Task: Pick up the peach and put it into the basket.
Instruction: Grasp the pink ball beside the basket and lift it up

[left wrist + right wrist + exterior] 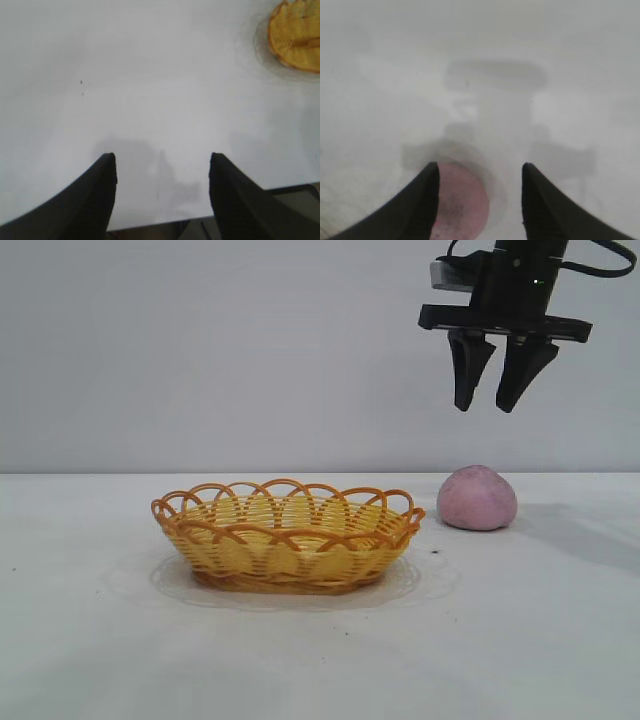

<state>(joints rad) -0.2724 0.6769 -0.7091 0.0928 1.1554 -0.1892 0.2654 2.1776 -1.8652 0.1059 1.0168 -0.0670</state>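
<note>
The pinkish-purple peach [477, 498] sits on the white table, right of the yellow wicker basket [288, 536] and apart from it. My right gripper [490, 405] hangs open and empty high above the peach. In the right wrist view the peach [462, 205] lies far below, partly behind one finger, with the gripper [480, 170] open over it. My left gripper [162, 160] is open and empty over bare table, out of the exterior view. The basket's rim [295, 37] shows at the corner of the left wrist view.
The white table [520, 640] stretches around the basket and peach. The table's near edge [165, 221] shows between the left fingers. A plain grey wall stands behind.
</note>
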